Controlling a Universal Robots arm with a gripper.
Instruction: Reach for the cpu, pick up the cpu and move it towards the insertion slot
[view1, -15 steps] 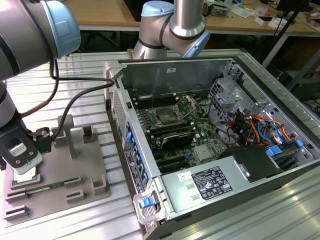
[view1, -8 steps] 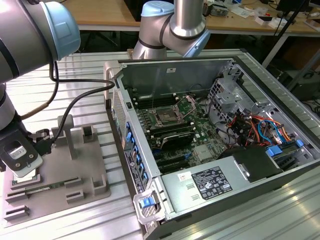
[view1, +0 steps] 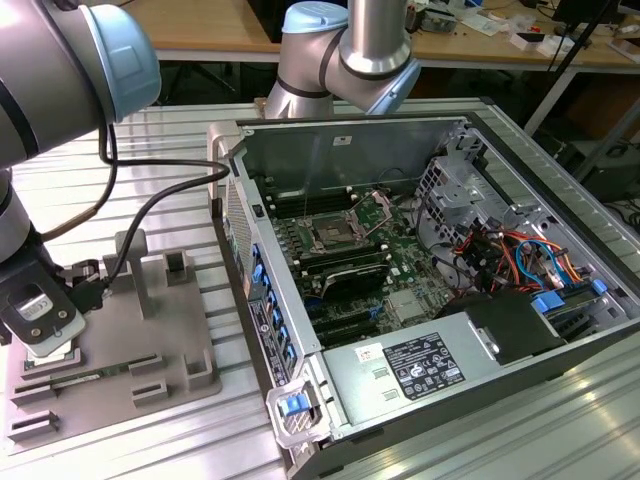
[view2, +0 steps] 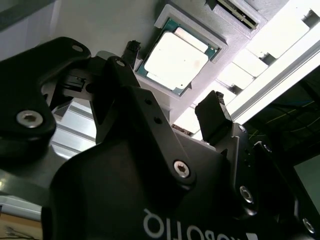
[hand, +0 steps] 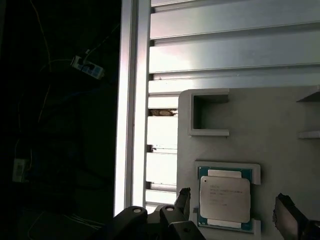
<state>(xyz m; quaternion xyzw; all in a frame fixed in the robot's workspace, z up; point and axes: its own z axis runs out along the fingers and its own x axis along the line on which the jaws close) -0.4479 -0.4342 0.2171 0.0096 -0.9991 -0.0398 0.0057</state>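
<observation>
My gripper (view1: 40, 325) hangs in the lower left corner of the exterior view, over the near end of the grey fixture plate (view1: 150, 340). My jaws stand apart, and nothing is held between them.

The cpu (hand: 224, 198) lies flat in its shallow pocket on that plate, silvery top up, directly under me. In both wrist views it sits in the gap between my fingers (hand: 184, 201), so the way to it is straight along my own approach line and not off to either side. In the first wrist view its edges run square with my finger pads, one pad facing each of two opposite edges. It is close to square, so I judge there is no long axis to favour.

The chip is not quite centred in the gap. One finger stands just beside its edge, while the other finger (hand: 287, 216) is further off. I see no contact with the chip or the pocket rim, and I cannot tell how high my fingertips ride above it.

The insertion slot (view1: 335, 235), with its shiny frame and dark centre, sits on the green board inside the open computer case (view1: 450, 130), near the middle of the exterior view. It is well apart from me, towards that view's right and a little higher in the picture
</observation>
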